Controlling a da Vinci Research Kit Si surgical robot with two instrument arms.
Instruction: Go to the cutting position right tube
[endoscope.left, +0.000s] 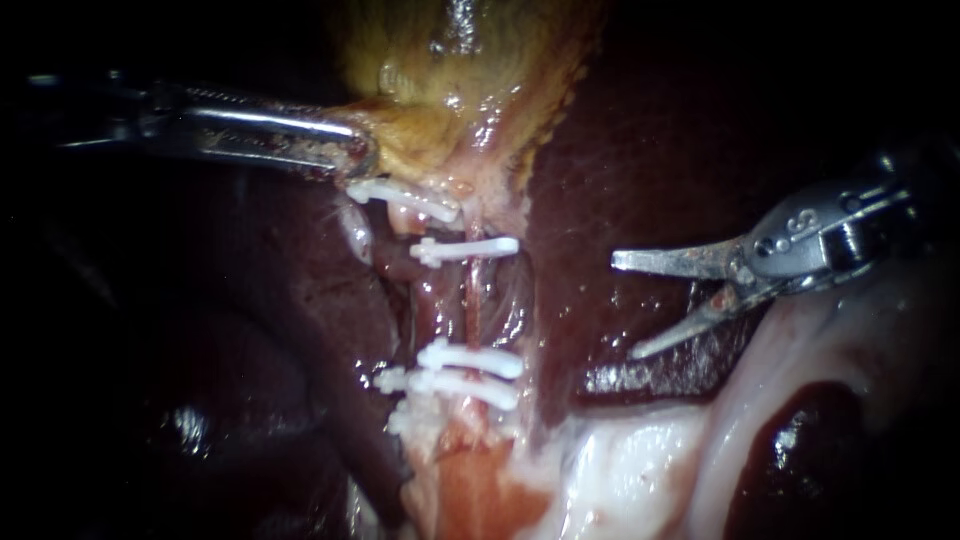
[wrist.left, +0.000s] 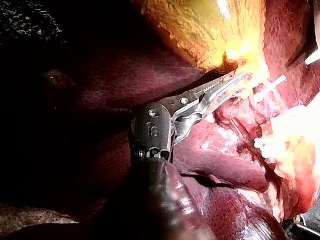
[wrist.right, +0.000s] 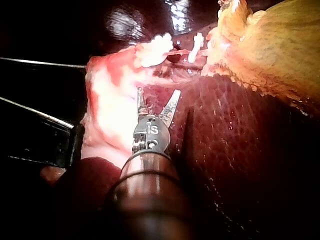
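Your right tube (endoscope.left: 473, 295), a thin pinkish strand, runs up and down the endoscope view. Its upper end points towards the yellow, glistening gallbladder (endoscope.left: 450, 60) and its lower end meets the pale tissue (endoscope.left: 610, 470). One white plastic clip (endoscope.left: 470, 248) crosses it high up, and two more white clips (endoscope.left: 470, 362) cross it lower down, with a bare stretch of tube between them. Your right instrument (endoscope.left: 625, 306) hovers over the dark red liver (endoscope.left: 640, 130), off to the tube's right and well apart from it. Its pincer is released: the two metal blades are spread wide and point towards the tube, roughly crosswise to its long axis. Your left instrument (endoscope.left: 345, 152) has its pincer clenched on the gallbladder's lower edge, close above the clips.
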